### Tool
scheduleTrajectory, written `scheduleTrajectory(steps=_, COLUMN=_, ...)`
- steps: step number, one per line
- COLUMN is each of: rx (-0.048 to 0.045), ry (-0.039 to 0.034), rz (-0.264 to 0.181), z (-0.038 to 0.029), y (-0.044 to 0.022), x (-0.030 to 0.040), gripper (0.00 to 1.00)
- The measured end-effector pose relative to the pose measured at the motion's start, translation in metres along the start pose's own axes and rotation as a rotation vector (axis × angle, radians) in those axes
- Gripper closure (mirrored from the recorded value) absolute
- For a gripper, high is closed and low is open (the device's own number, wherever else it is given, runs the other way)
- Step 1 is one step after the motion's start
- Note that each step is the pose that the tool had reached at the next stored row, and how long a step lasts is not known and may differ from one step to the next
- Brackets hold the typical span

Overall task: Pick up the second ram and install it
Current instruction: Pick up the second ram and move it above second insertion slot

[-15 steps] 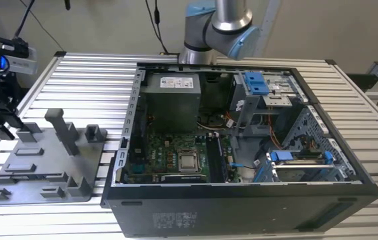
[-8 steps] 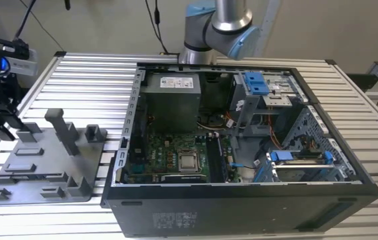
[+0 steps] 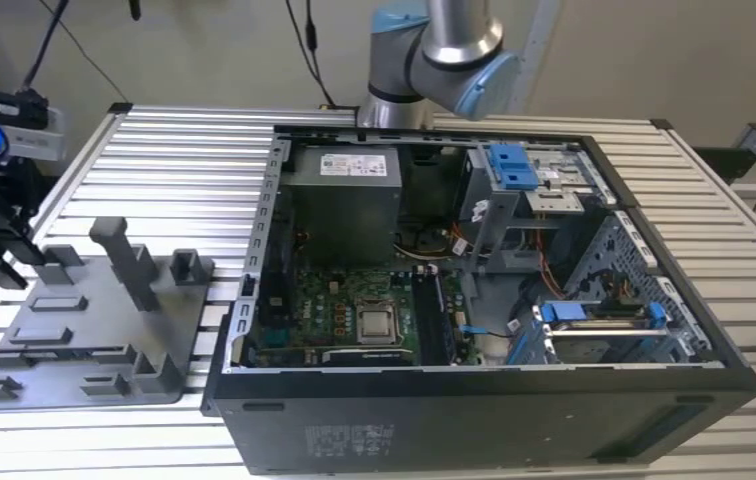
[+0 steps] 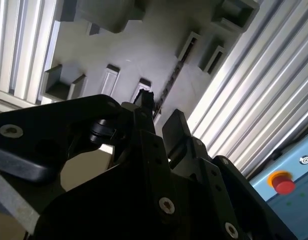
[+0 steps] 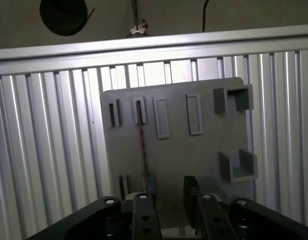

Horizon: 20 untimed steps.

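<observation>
The second ram (image 5: 142, 145) stands on edge in a long slot of the grey tray (image 5: 194, 155), showing as a thin dark strip. In the second wrist view the ram (image 4: 169, 85) runs away from the fingertips along the tray (image 4: 133, 45). My gripper (image 5: 171, 187) hovers over the tray's near end, open, with nothing between its black fingers (image 5: 151, 185). The ram lies just outside one finger, not in the gap. In the exterior view the gripper (image 3: 7, 268) hangs at the left edge, over the tray (image 3: 98, 330).
An open computer case (image 3: 485, 400) lies beside the tray on the exterior view's right, with its motherboard (image 3: 338, 310) and memory slots (image 3: 434, 320) exposed. Upright posts (image 3: 131, 265) rise from the tray. The ribbed aluminium table (image 3: 165, 160) carries both. A red stop button (image 4: 283, 182) is nearby.
</observation>
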State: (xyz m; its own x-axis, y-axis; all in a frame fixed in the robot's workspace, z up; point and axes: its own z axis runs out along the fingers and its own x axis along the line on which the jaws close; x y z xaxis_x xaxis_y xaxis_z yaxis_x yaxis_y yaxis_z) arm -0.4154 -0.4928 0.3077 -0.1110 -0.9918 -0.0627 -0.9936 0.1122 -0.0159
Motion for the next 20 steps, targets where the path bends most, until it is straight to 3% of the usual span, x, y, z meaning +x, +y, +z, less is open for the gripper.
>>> scheduleTrajectory(steps=4, rx=0.0099, ry=-0.0016, rz=-0.003, z=0.0061, y=0.0039, x=0.0011, gripper=0.64)
scheduleTrajectory(steps=20, rx=0.0084, ry=-0.0017, rz=-0.026, z=0.0341, y=0.0044, x=0.0045, gripper=0.64)
